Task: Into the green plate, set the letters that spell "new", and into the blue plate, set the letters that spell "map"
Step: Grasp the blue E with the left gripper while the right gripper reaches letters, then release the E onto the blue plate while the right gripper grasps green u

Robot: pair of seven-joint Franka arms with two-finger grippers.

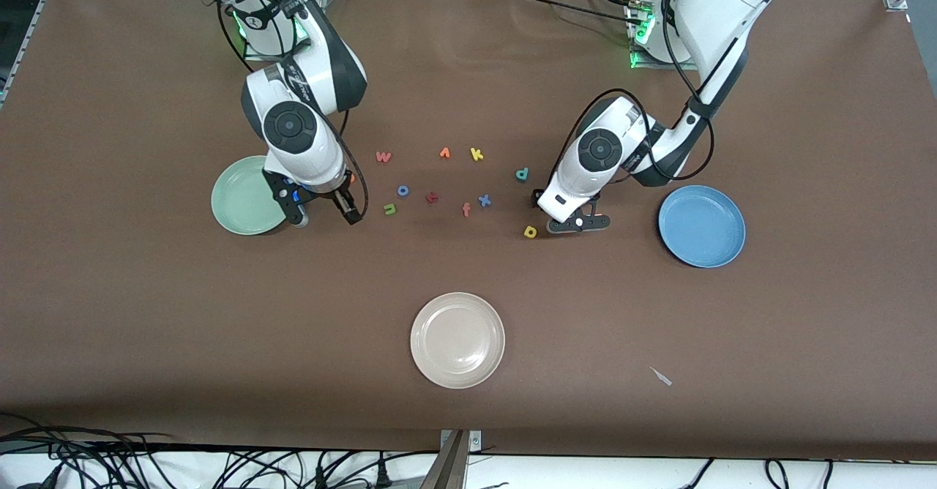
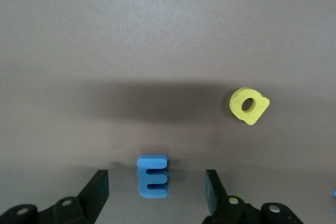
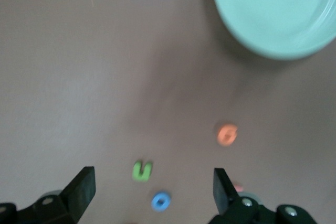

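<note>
The blue "m" (image 2: pixel 153 176) lies on the table between the fingers of my left gripper (image 2: pixel 156 178), which is open with a gap on each side. In the front view this gripper (image 1: pixel 578 225) is low at the table beside the yellow "a" (image 1: pixel 530 232) and hides the "m". The teal "p" (image 1: pixel 521 174) lies farther from the camera, the blue plate (image 1: pixel 701 225) toward the left arm's end. My right gripper (image 1: pixel 326 218) hangs open and empty beside the green plate (image 1: pixel 245 196), over the table near the green "n" (image 1: pixel 389 209) and the orange "e" (image 3: pixel 227 134). The salmon "w" (image 1: pixel 383 157) lies farther back.
Other letters lie in the middle: a blue "o" (image 1: pixel 402 190), a dark red "t" (image 1: pixel 432 197), an orange "f" (image 1: pixel 466 210), a blue "x" (image 1: pixel 484 200), a yellow "k" (image 1: pixel 476 154) and an orange one (image 1: pixel 444 153). A cream plate (image 1: pixel 457 340) sits nearer the camera.
</note>
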